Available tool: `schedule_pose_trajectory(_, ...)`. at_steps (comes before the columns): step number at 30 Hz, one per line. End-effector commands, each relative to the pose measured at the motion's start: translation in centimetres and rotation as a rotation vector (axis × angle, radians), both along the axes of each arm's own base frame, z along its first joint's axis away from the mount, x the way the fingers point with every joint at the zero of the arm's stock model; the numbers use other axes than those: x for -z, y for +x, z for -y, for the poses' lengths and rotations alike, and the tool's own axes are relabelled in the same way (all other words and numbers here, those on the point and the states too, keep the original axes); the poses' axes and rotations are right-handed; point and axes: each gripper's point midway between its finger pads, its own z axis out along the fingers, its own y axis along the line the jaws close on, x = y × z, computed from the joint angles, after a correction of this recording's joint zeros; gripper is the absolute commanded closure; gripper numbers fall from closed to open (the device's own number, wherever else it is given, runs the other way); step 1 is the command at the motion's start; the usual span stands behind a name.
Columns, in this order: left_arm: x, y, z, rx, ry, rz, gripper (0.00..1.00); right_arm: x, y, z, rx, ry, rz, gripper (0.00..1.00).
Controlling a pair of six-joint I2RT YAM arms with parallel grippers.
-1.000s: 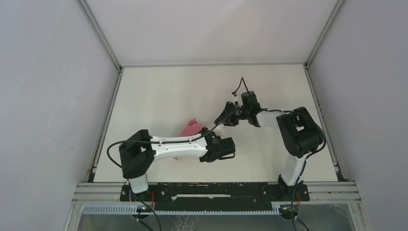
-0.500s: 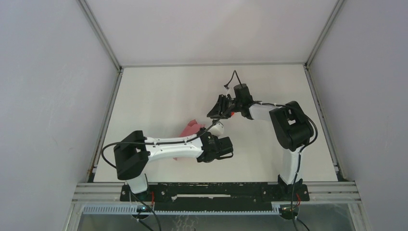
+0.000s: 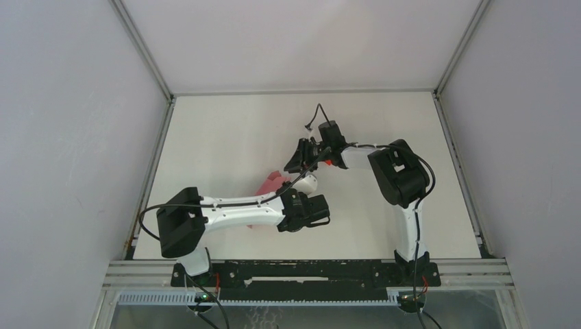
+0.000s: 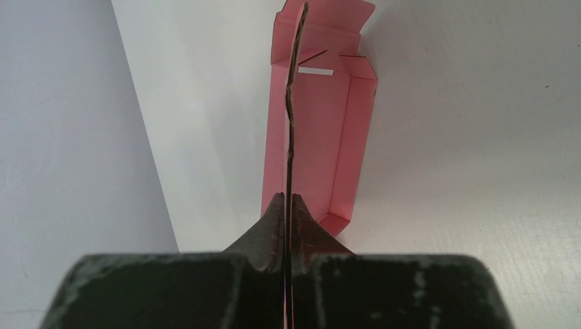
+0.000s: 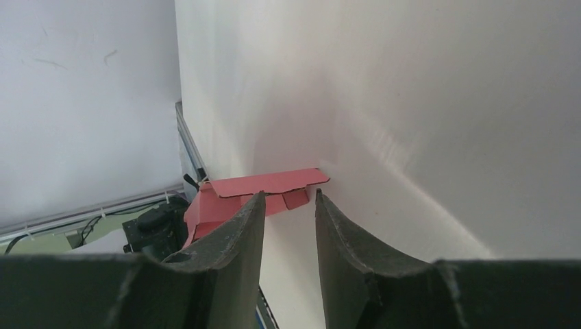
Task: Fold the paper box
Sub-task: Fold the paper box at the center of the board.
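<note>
Left wrist view: the left gripper (image 4: 286, 203) pinches shut on an upright panel of the paper box (image 4: 315, 137), which lies on the table (image 4: 466, 137) left of centre. The right gripper (image 5: 289, 200), half open and empty, faces it and should push a flap over while that pinch holds

A white table (image 3: 226, 130) stands boxed in by pale grey walls (image 3: 68, 137), aluminium rails (image 3: 479, 274) run along its near edge, and a tiny red block (image 3: 331, 163) lies toward the far middle
</note>
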Motion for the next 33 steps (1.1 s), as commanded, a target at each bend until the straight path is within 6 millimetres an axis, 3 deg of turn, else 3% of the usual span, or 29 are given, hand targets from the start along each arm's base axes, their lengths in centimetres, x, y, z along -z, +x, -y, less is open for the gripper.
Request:
schedule_pose_trajectory(1,0.7,-0.5,0.9,-0.030,-0.121,-0.022,1.00,-1.7,0.8,-1.5,-0.017,0.044,0.037,0.59)
schedule_pose_trajectory(33,0.9,-0.4,0.9,-0.021,-0.090,-0.029,1.00,-1.2,-1.8,-3.5,-0.098,0.059,0.023,0.62)
